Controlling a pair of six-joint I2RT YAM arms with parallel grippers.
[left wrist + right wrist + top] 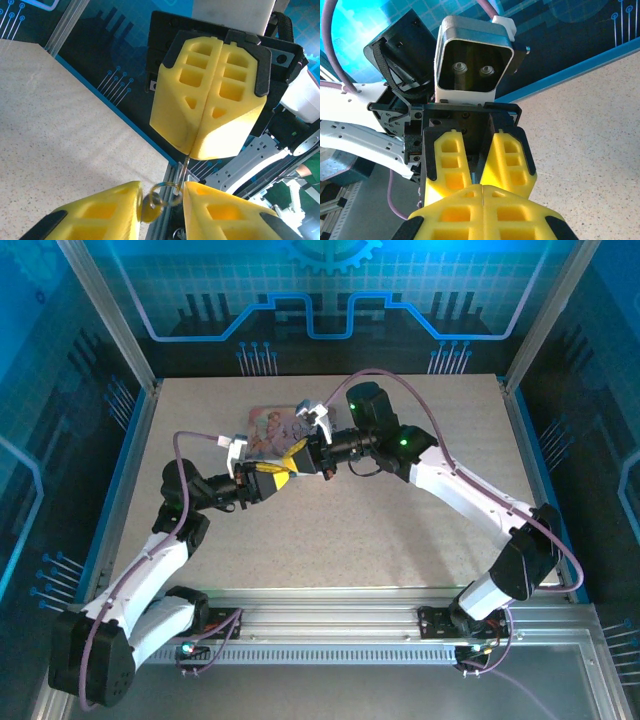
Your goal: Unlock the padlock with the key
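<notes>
Right gripper [192, 150]: pads pressed flat together, the key [184, 169] a thin shaft poking from their seam. Left gripper [162, 187]: fingers a narrow gap apart around the ring and small brass piece hanging below the right gripper, contact unclear. The grippers meet tip to tip over the bench [420, 530], left of centre toward its far edge, with the pink box [266, 426] just behind and open surface toward the near and right edges.
</notes>
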